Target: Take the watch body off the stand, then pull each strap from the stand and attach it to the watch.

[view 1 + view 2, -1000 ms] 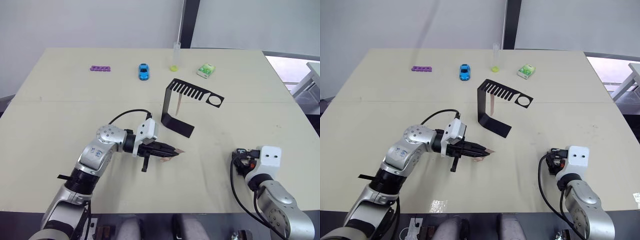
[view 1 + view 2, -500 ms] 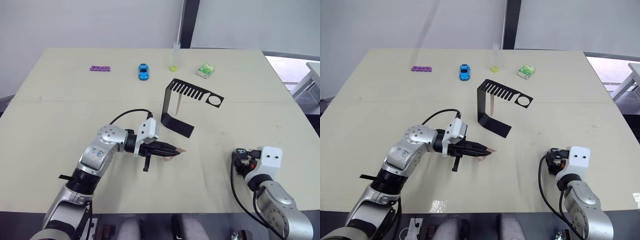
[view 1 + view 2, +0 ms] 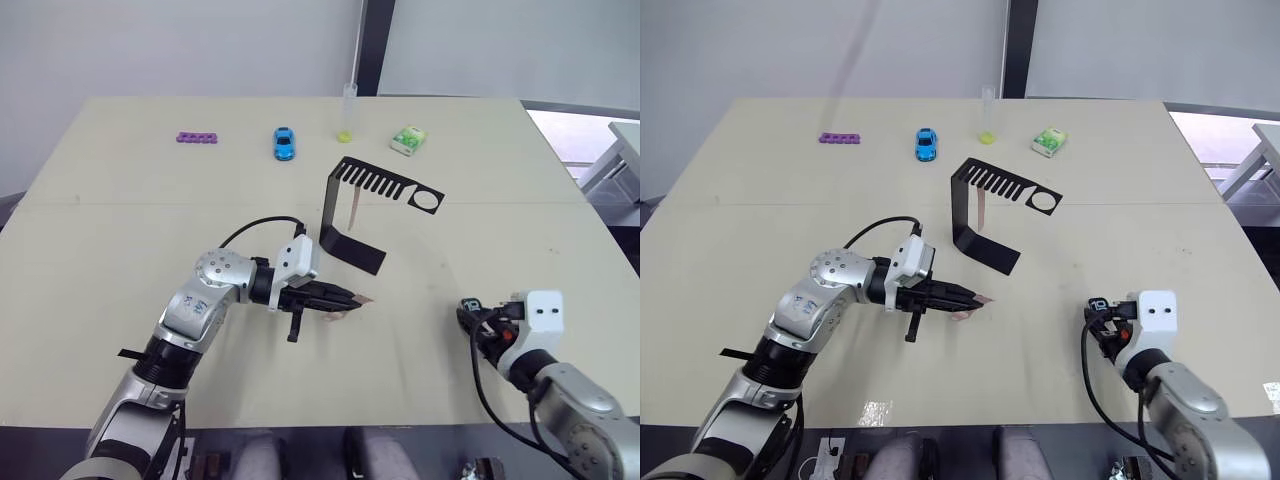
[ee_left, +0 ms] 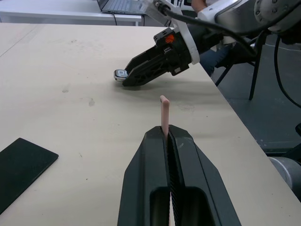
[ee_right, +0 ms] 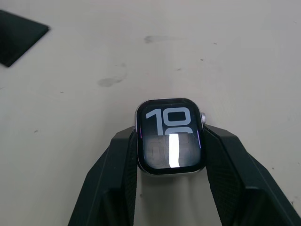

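My left gripper is shut on one pale pink strap, whose free end sticks out past the fingertips well above the table. The black stand is behind it, with a second strap hanging from its slotted top arm. My right gripper is low over the table at the front right, shut on the watch body. The watch's black screen faces up between the two fingers. In the left wrist view, the right gripper with the watch body lies beyond the strap's tip.
Along the far side of the table lie a purple perforated strip, a blue toy car, a clear tube and a green-and-white packet. The table's right edge is near my right arm.
My right gripper, holding the watch body, has edged slightly left toward the left gripper. The left gripper and its strap have stayed put.
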{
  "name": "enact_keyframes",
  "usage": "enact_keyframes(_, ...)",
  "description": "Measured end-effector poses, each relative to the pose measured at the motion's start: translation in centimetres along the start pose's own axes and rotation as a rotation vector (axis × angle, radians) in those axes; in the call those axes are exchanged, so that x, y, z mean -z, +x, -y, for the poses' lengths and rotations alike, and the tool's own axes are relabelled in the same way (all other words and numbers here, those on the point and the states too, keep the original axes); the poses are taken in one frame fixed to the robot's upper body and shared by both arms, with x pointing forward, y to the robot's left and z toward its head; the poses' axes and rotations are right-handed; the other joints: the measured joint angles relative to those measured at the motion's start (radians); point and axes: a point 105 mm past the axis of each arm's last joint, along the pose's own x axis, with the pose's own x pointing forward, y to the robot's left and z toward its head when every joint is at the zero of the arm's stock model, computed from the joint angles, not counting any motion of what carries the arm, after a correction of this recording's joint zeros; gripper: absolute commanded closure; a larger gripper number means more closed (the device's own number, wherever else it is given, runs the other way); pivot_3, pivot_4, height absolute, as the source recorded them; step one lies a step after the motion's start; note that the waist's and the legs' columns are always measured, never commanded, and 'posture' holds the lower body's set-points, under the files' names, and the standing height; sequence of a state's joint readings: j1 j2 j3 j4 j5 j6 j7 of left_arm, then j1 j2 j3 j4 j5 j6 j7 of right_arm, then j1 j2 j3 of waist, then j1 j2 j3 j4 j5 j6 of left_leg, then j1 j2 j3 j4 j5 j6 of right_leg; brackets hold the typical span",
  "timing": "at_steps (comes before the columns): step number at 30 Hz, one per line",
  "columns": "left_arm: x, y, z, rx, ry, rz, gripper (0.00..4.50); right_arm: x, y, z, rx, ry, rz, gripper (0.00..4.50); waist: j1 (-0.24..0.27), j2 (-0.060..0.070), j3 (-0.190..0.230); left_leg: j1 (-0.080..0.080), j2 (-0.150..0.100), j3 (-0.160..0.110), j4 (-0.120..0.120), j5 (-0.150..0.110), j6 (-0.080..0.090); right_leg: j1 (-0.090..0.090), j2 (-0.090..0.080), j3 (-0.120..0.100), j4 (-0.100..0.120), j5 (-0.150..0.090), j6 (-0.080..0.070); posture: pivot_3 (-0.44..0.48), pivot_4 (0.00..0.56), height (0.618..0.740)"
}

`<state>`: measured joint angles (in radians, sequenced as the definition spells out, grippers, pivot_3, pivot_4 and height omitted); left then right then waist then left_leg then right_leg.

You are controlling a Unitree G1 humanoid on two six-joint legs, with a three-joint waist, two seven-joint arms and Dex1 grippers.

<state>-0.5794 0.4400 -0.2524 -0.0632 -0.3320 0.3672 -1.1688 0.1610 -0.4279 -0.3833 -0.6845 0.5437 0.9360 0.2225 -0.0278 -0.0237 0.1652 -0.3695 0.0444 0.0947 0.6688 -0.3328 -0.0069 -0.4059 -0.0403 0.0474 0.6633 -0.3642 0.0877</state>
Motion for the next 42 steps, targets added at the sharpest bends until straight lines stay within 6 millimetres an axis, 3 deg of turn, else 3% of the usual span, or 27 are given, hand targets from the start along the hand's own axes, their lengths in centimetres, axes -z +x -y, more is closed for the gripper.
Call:
enact_keyframes(8, -0.3, 0.0, -0.1, -0.002, 0.030, 0.002, 4.50, -1.8, -1.2, 0.8, -0.086, -0.180, -0.062, 2.95, 0.001, 0.000, 0.000, 0.000, 0.000, 0.000, 0.000, 0.000, 0.000, 0.000, 0.000, 0.000, -0.001, 0.000, 0.000, 0.000, 0.150, 0.740)
enact_keyframes(13, -0.5, -0.1, -0.3, -0.017, 0.100, -0.007, 4.50, -1.8, -1.3, 0.2, -0.164, -0.172, -0.077, 2.95, 0.001, 0.000, 0.000, 0.000, 0.000, 0.000, 0.001, 0.000, 0.000, 0.000, 0.000, 0.000, -0.001, 0.000, 0.000, 0.000, 0.150, 0.740)
enact_keyframes(23, -0.1, 0.0, -0.6, 0.039, 0.441, -0.100, 4.50, -3.9, -1.5, -3.9, -0.531, 0.011, -0.179, 2.95, 0.001, 0.000, 0.000, -0.001, 0.000, 0.000, 0.002, 0.000, 0.001, 0.000, 0.000, 0.000, 0.000, 0.000, 0.000, 0.000, 0.150, 0.740)
enact_keyframes(29, 0.5, 0.3, -1.3, 0.074, 0.545, -0.154, 4.50, -5.0, -1.5, -5.7, -0.698, 0.097, -0.272, 2.95, 0.001, 0.000, 0.000, -0.002, 0.001, 0.000, 0.004, -0.001, 0.002, 0.000, 0.000, 0.000, 0.000, 0.000, 0.000, 0.000, 0.150, 0.740)
enact_keyframes(42, -0.3, 1.4, -2.0, 0.062, 0.671, -0.159, 4.50, -4.8, -0.3, -8.1, -0.800, 0.170, -0.395, 2.95, 0.000, 0.000, 0.000, -0.004, 0.001, -0.001, 0.006, -0.001, 0.003, 0.000, -0.001, -0.001, 0.000, 0.000, 0.000, 0.000, 0.150, 0.740)
